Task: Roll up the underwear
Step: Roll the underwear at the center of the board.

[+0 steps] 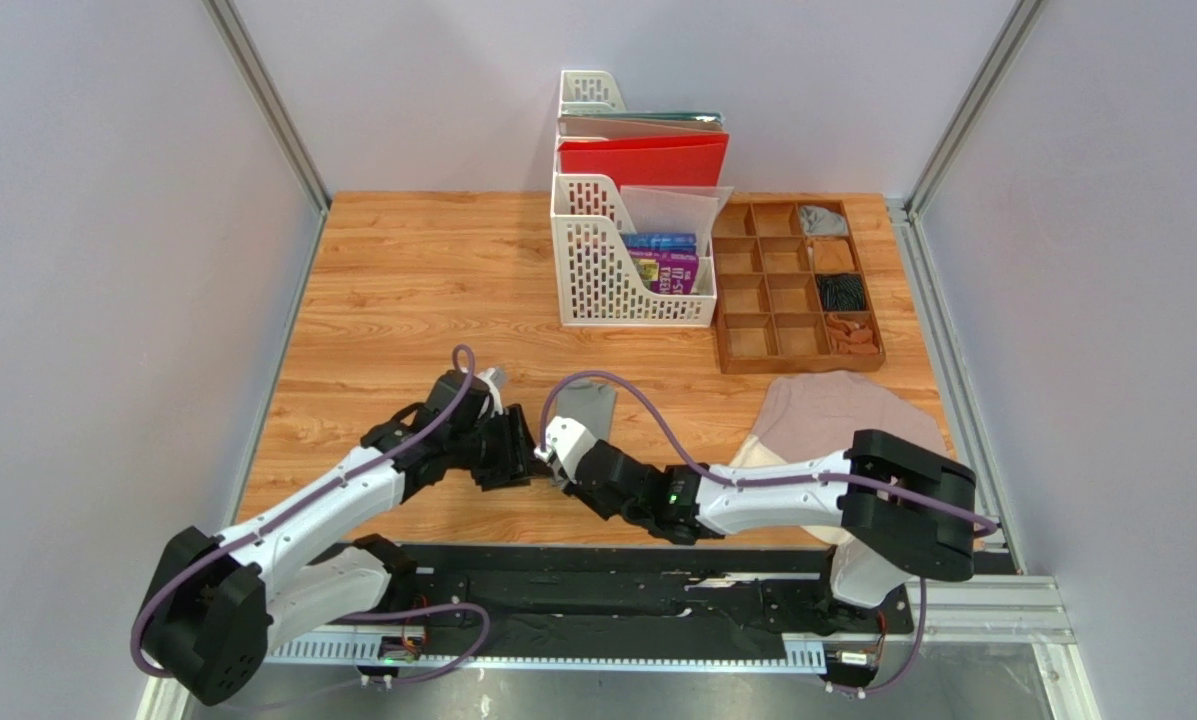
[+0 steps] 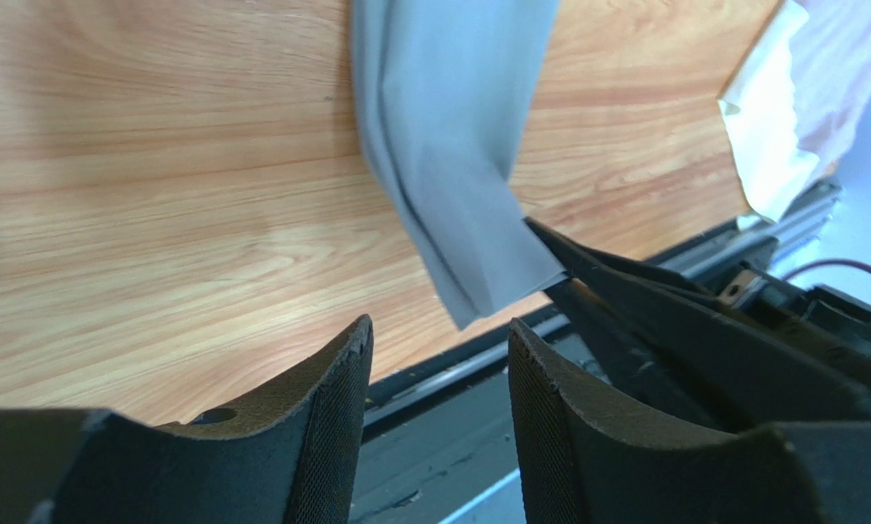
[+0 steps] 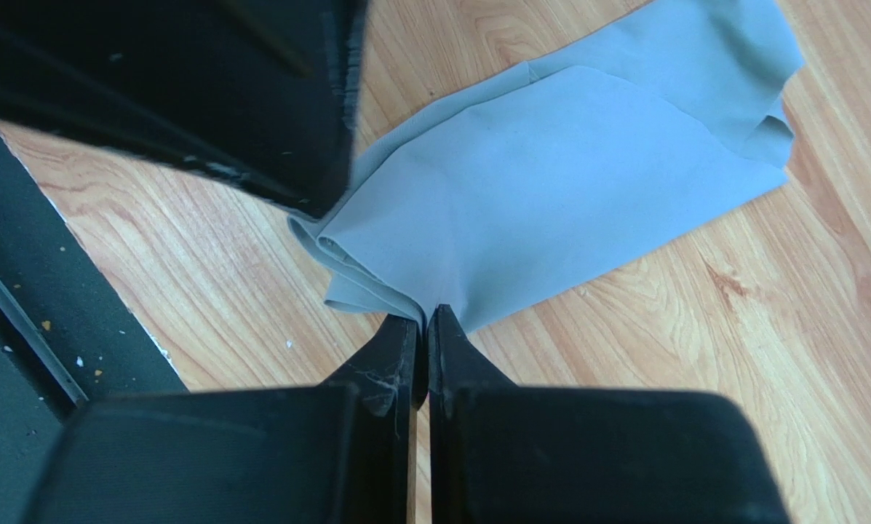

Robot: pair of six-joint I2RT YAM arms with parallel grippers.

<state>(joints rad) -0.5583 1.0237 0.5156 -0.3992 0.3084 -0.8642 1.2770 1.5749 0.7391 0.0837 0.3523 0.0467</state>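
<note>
The grey underwear (image 3: 560,164) lies folded on the wooden table, its near end bunched into layers. My right gripper (image 3: 426,319) is shut on that folded near edge. In the left wrist view the same grey underwear (image 2: 450,142) hangs down toward the right gripper's black fingers (image 2: 647,295), which pinch its corner. My left gripper (image 2: 440,328) stands open just short of the cloth, with nothing between its fingers. From above, the left gripper (image 1: 526,455) and the right gripper (image 1: 559,468) meet at the near end of the grey underwear (image 1: 589,402). The pinkish-beige underwear (image 1: 837,413) lies spread out to the right.
A white file rack (image 1: 619,285) with a red folder and books stands at the back centre. Beside it is a brown compartment tray (image 1: 794,285) holding small rolled items. A black rail (image 1: 634,578) runs along the table's near edge.
</note>
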